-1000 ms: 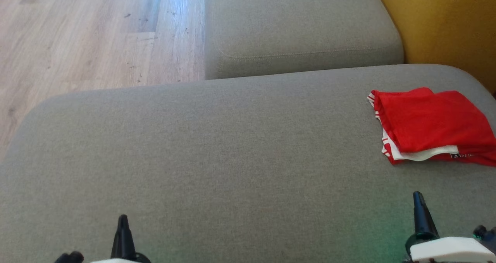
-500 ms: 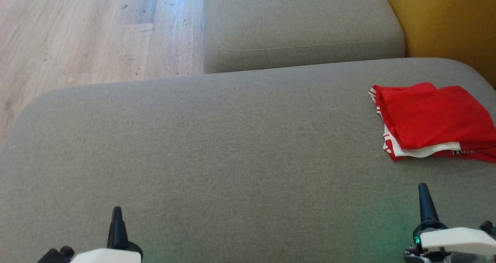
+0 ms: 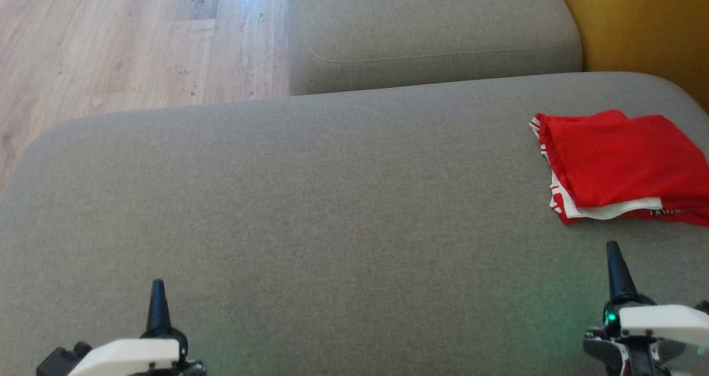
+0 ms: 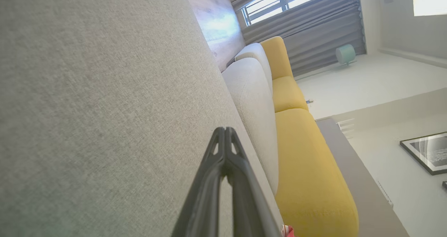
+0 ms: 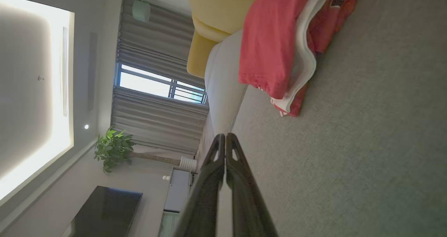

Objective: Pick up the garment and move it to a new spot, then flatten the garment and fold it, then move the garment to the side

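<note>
Dark left tool (image 3: 158,284) closed, right tool (image 3: 612,248) closed (both empty), folded garment (image 3: 615,160) apart.

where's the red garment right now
In the head view the red garment lies folded at the right edge of the grey cushion, just ahead of the shut right claw and apart from it.

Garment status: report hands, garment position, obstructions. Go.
Both shut and empty: left hand, right hand. Red garment folded, lying at the grey cushion's right end, ahead of right hand, untouched. Nothing between them.
</note>
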Available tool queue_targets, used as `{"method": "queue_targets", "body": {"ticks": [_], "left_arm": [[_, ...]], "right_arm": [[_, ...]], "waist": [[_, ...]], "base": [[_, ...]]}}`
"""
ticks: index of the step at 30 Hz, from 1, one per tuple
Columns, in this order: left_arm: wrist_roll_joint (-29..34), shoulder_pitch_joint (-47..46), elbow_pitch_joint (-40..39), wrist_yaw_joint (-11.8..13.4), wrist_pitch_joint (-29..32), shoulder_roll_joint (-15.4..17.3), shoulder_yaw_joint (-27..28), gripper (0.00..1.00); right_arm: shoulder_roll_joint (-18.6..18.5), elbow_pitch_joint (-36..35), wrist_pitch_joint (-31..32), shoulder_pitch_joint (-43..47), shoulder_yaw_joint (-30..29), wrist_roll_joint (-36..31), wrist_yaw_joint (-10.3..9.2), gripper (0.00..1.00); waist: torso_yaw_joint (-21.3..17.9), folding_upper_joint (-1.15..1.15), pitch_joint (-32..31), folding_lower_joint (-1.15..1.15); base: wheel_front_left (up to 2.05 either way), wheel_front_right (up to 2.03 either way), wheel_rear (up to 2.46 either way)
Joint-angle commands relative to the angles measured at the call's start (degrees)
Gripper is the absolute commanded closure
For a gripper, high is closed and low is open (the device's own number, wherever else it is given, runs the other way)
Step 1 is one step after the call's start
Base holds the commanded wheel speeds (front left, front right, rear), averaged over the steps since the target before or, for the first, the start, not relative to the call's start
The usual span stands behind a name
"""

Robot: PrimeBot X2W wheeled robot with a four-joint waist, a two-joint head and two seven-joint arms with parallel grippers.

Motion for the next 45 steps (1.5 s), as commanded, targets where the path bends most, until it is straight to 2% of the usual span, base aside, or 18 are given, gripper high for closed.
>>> {"method": "queue_targets", "body": {"ticks": [1,28,45], "left_arm": [[-1.6,-3.7,-1.3,-0.5,0.3,0.5,2.5,1.00],[-19.6,-9.4,1.2,-3.9,4.8,0.3,7.3,1.00],[-19.3,-9.4,1.2,-3.9,5.1,0.1,7.7,1.00]], "right_arm": [[-0.1,-1.8,0.6,-3.7,0.4,1.6,-0.04,1.00],[0.7,-1.1,5.1,-8.7,-2.8,17.6,-0.05,1.00],[0.8,-1.1,5.3,-8.7,-2.9,17.4,-0.05,1.00]], "waist": [[0.0,0.00,0.1,0.00],[-0.1,0.00,2.8,0.00],[-0.1,0.00,2.8,0.00]], "base": [[0.00,0.00,0.00],[0.00,0.00,0.00],[0.00,0.00,0.00]]}}
